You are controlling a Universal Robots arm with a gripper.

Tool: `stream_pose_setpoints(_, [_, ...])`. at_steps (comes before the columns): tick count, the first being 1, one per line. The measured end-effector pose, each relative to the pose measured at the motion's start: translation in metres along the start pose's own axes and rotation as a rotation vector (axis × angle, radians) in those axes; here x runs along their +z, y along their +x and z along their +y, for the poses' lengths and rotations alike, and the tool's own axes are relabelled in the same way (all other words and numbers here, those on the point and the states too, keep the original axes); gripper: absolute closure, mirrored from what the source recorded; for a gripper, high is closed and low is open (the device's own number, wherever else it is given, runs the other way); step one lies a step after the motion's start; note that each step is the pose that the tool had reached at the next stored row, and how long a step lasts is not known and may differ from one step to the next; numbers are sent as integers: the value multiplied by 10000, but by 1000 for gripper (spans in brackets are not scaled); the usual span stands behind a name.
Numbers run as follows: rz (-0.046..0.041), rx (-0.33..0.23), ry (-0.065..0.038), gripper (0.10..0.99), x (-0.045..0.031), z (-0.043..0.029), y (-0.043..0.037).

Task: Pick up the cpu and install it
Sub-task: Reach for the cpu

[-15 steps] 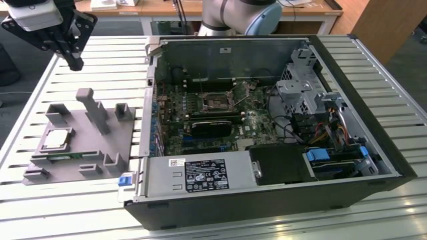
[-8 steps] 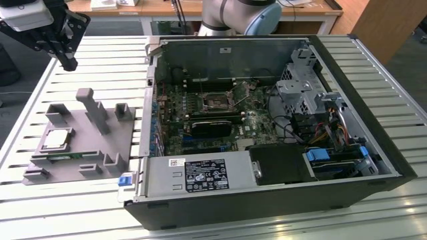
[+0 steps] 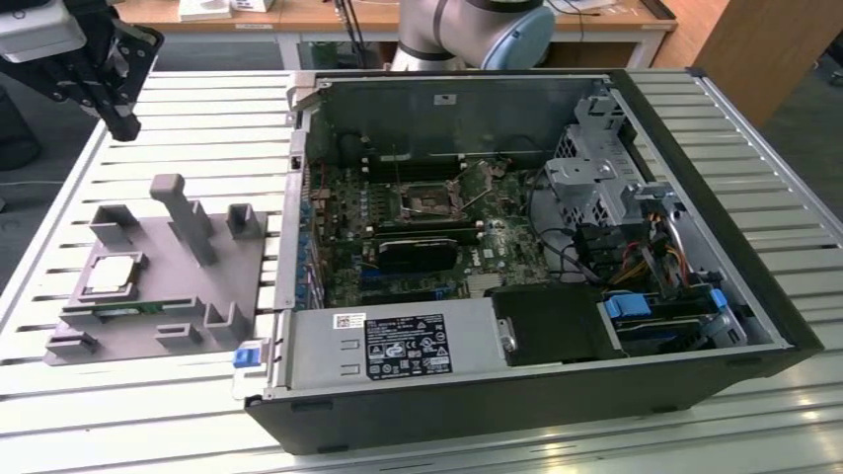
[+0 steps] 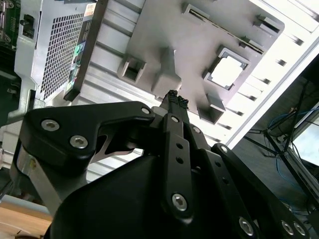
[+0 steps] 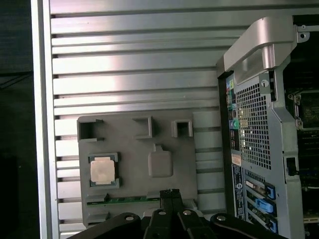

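Note:
The cpu [image 3: 113, 275] is a small silver square lying flat in a recess of the grey holder block [image 3: 172, 252] on the slatted table, at the exterior view's left. Both wrist views show the cpu [image 5: 102, 169] [image 4: 227, 72] in that recess. My gripper [image 3: 121, 123] hangs high above the table beyond the block, well clear of the chip. Its fingertips [image 5: 169, 193] [image 4: 174, 99] are pressed together, shut on nothing. The open computer case [image 3: 527, 405] lies beside the block, with the bare motherboard socket [image 3: 432, 202] inside.
A green memory stick [image 3: 132, 308] sits in the block's near slot, and a tall peg rises from the block. Inside the case are a black heatsink [image 3: 421, 247], cables [image 3: 633, 262] and a drive cage [image 3: 593, 178]. The case's metal wall [image 3: 296, 197] stands between block and motherboard.

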State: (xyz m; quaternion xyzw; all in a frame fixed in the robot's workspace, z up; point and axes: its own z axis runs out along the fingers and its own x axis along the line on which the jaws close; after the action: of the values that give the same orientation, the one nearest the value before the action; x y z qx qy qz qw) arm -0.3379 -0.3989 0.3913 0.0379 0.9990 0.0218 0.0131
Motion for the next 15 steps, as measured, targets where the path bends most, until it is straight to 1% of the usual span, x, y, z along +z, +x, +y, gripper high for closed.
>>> stream_pose_setpoints(15, [2,0,2,980,-5,-17,231])
